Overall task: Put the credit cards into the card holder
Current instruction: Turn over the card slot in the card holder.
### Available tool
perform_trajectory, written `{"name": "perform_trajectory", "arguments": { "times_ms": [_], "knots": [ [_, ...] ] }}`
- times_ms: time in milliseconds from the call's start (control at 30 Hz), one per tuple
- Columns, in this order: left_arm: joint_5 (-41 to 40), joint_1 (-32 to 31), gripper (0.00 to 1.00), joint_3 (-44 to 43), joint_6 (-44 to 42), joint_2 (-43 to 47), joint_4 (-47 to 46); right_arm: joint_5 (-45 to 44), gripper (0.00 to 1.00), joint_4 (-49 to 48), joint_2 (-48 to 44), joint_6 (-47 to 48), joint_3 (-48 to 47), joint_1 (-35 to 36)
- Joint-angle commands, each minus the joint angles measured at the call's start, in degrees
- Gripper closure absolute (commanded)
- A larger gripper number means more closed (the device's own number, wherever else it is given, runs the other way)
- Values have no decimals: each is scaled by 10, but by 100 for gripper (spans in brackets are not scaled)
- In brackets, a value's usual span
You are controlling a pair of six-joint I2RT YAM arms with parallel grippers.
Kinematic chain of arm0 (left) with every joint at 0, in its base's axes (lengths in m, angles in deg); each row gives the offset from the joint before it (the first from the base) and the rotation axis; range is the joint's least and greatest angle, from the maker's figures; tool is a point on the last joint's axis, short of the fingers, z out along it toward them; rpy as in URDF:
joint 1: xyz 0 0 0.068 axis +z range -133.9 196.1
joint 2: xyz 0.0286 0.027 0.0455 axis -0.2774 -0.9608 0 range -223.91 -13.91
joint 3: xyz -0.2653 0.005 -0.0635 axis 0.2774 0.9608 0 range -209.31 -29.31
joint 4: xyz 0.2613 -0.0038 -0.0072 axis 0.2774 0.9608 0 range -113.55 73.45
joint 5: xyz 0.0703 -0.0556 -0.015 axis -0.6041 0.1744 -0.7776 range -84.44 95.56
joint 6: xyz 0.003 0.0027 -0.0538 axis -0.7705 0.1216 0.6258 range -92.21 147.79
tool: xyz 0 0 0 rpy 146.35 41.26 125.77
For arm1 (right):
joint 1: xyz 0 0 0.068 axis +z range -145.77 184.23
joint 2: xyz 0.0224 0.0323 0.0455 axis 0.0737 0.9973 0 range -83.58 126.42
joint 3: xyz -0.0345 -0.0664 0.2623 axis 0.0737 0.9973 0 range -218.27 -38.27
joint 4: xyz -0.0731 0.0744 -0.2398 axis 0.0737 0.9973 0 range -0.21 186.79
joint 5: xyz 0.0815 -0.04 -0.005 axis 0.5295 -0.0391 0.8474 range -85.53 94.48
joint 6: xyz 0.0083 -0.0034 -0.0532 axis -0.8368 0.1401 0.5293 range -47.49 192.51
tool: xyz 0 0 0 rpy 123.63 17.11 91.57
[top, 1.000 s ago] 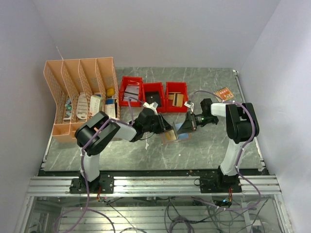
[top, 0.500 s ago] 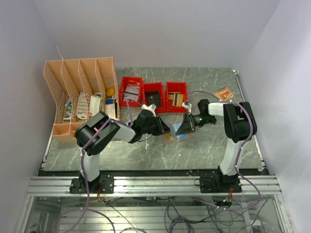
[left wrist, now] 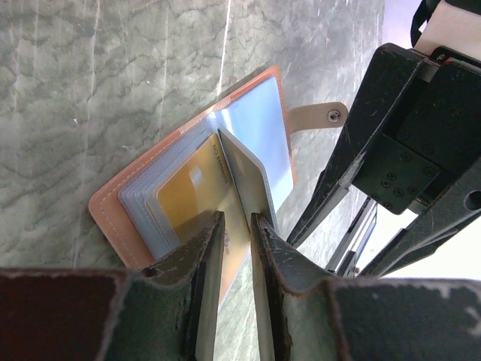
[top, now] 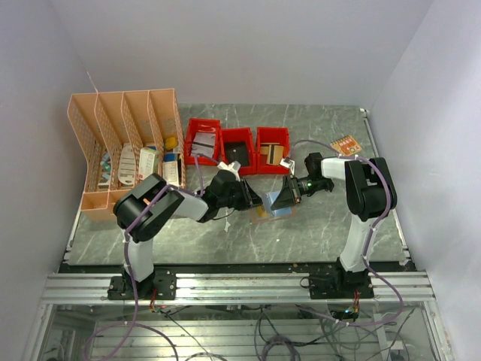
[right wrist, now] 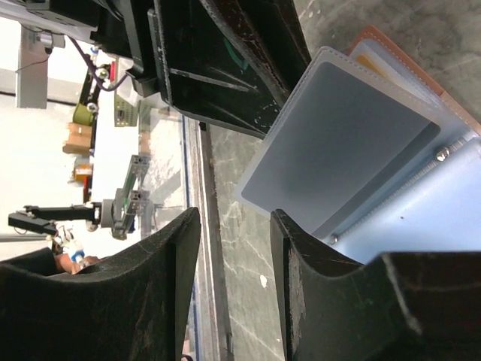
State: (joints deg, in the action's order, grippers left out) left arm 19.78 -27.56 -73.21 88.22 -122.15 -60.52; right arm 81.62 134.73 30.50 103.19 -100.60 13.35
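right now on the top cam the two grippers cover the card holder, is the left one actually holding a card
observer: no, the left wrist view shows the left gripper slightly open and empty beside a pale sleeve that stands on edge over the open card holder.
operator: any card in there already
observer: a gold card lies among the clear sleeves of the holder.
operator: and the right gripper
observer: its wrist view shows the right gripper with jaws apart and nothing between them, and a sleeve raised just beyond its fingers.
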Motion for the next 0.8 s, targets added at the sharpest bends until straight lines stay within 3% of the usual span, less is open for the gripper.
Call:
{"name": "perform_trajectory", "arguments": {
  "times_ms": [0,767],
  "knots": [
    [-2,4,68,7,-13,18,-10,-18,58,-3,-8,10,-7,3],
    [-85,4,67,15,-128,141,169,-73,58,-44,-98,12,9,0]
  ]
}}
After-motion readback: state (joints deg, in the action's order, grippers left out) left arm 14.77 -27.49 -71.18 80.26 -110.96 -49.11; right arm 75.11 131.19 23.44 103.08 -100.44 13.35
